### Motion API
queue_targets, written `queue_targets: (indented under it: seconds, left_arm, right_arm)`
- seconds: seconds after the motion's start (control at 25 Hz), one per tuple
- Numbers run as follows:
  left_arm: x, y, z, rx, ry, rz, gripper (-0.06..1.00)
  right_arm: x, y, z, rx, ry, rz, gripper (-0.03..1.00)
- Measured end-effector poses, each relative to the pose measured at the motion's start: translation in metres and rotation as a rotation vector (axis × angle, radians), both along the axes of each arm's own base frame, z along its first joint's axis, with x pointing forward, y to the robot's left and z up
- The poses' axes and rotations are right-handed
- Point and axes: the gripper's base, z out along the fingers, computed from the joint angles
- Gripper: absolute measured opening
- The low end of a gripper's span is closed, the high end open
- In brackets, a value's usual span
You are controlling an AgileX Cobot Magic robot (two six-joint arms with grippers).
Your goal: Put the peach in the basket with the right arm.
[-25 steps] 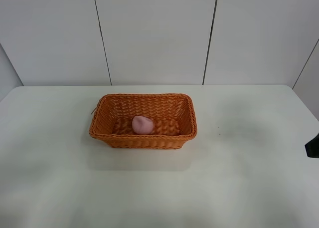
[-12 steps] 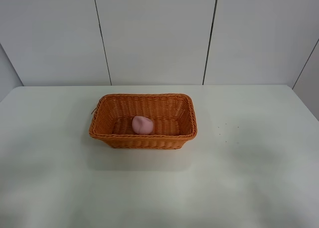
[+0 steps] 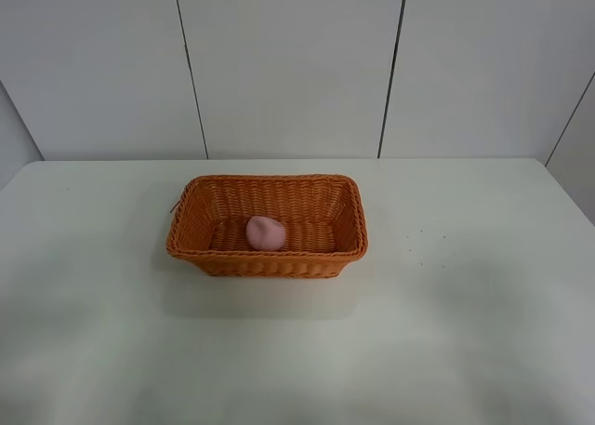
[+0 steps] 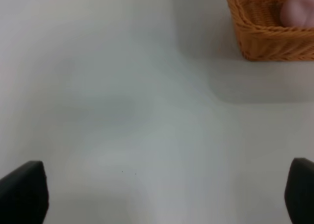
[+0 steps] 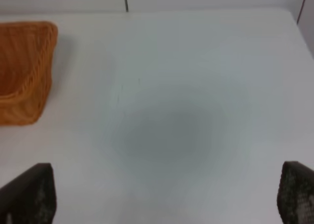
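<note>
Peach: the peach [image 3: 266, 232] lies on the floor of the basket [image 3: 267, 260], left of its middle in the high view and close to the near wall.
Basket: it stands on the white table [image 3: 465, 332], toward the far half, with long sides running left to right.
Right gripper: the right gripper [image 5: 167, 194] has its two black fingertips [image 5: 30, 193] spread far apart at the corners of its wrist view, with nothing between them but bare table and a soft grey shadow.
Peach and right gripper: well apart; the right wrist view catches only one end of the basket [image 5: 24, 72], and the peach does not show there.
Left gripper: the left gripper [image 4: 162, 194] is likewise spread wide and holds nothing.
Left wrist view: a corner of the basket [image 4: 267, 35] and a blurred pink patch inside it, probably the peach [image 4: 298, 9].
High view: shows basket and peach whole, but neither arm nor gripper appears in it.
Wrist views: they alone show the fingertips.
</note>
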Motion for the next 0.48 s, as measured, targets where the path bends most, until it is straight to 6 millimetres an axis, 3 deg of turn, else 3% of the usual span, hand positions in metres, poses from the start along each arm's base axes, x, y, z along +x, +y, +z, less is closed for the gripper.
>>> queue_targets:
  seconds: [0.48]
  left_arm:
    - [0.0000,0.0000,0.0000,0.000,0.000,0.000,0.99]
  right_arm:
    - [0.0002,0.0000,-0.0005,0.000,0.002,0.000,0.70]
